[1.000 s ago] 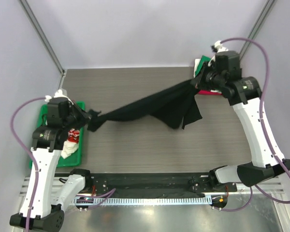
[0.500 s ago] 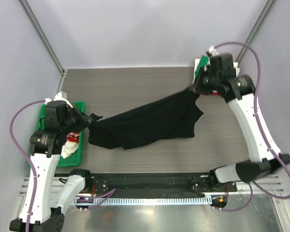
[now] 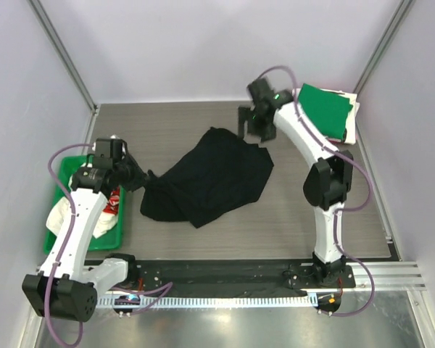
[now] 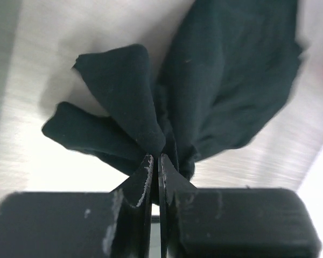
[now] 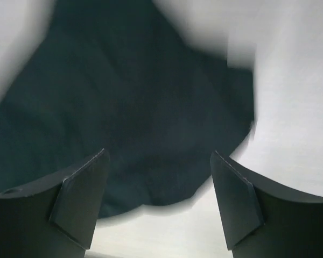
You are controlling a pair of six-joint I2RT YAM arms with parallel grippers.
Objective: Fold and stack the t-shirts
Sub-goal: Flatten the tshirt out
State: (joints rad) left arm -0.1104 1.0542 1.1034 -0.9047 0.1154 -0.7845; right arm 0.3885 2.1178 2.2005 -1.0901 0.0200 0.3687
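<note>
A large black t-shirt (image 3: pixel 206 177) lies loosely spread out on the middle of the table. My left gripper (image 3: pixel 140 181) is raised at its left edge. In the left wrist view that gripper (image 4: pixel 155 158) is shut on a bunched fold of the black t-shirt (image 4: pixel 226 80). My right gripper (image 3: pixel 252 123) hovers over the shirt's far right corner, jaws open. In the right wrist view the right gripper (image 5: pixel 159 156) has nothing between its fingers, and the black t-shirt (image 5: pixel 124 107) lies below. A folded green t-shirt (image 3: pixel 325 109) rests at the back right.
A green plastic tray (image 3: pixel 94 238) at the left edge holds a white cloth (image 3: pixel 61 214) and a red cloth (image 3: pixel 112 203). A white layer (image 3: pixel 352 119) shows under the green t-shirt. Walls close in the back and both sides.
My right gripper opened and let go of the black t-shirt, then swung left off the back right stack. The stretched shirt dropped loosely onto the table. My left gripper kept its hold.
</note>
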